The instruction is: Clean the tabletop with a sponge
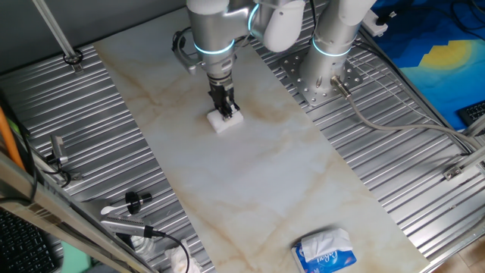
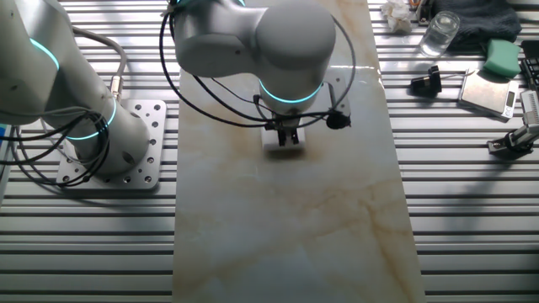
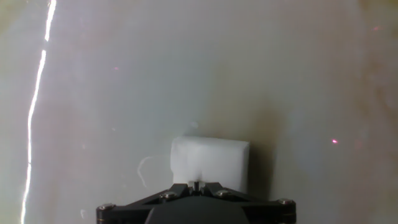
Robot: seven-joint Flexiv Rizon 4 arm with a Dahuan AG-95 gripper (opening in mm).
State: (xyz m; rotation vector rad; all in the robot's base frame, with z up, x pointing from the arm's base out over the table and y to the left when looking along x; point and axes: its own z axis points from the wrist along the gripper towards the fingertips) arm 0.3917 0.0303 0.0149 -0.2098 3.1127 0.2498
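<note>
gripper pinching the sponge, a soft white foam block | under it the tabletop, smooth pale marble slab, faint tan veins

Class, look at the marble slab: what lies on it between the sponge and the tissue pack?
Nothing. In one fixed view, only bare veined tabletop runs from the sponge, held under the gripper, to the tissue pack.
</note>
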